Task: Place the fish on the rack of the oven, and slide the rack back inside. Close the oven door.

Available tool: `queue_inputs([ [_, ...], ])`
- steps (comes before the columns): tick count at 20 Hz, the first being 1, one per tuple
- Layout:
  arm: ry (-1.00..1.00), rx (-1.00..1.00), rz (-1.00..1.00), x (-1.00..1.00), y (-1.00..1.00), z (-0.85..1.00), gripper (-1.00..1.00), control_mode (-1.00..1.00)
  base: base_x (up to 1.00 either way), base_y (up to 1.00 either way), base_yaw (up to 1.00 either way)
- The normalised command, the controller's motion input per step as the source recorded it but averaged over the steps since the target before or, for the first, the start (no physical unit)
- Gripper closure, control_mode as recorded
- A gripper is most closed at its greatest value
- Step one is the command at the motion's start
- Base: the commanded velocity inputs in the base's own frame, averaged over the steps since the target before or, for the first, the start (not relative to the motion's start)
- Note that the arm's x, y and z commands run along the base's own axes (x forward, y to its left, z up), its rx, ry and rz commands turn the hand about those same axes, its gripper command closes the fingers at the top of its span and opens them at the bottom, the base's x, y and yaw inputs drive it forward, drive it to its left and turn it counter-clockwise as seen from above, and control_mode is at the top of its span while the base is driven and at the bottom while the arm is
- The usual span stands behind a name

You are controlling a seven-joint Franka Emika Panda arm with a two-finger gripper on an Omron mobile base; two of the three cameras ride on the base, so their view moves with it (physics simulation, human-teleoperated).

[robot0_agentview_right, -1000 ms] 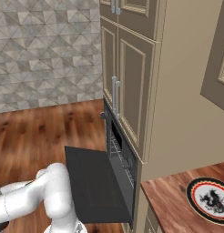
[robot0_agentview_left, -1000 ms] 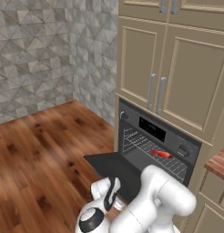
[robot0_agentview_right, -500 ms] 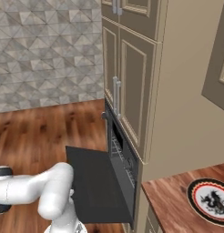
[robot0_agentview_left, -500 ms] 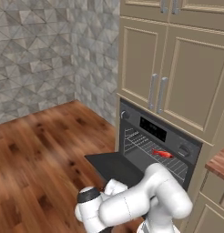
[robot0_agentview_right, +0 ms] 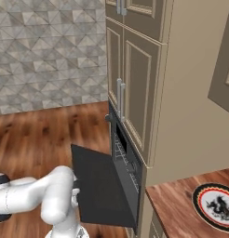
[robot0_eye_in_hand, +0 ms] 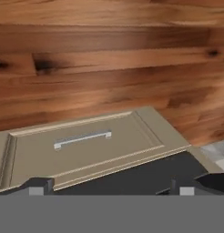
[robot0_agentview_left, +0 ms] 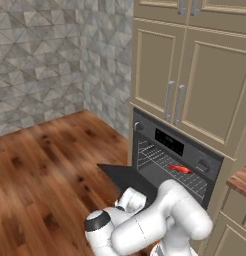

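Fish (robot0_agentview_left: 179, 169) lying on the rack (robot0_agentview_left: 167, 166) inside the oven (robot0_agentview_left: 171, 159), oven door (robot0_agentview_right: 101, 186) hanging partly open and tilted up, white arm reaching low in front of it, fingers (robot0_eye_in_hand: 37, 186) spreading wide over a beige drawer front (robot0_eye_in_hand: 86, 143), gripping nothing.

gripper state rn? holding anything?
gripper: open, fingertips set wide apart, nothing between them; it hangs under the oven door.
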Motion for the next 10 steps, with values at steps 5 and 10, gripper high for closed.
queue_inputs([
  [5,-0.41,-0.38,-0.33,0.00,-0.30,0.64,-1.00,-1.00,0.00,0.00,0.00],
  [10,-0.32,-0.46,-0.33,0.04,-0.48,0.49,-1.00,-1.00,0.00,0.00,0.00],
])
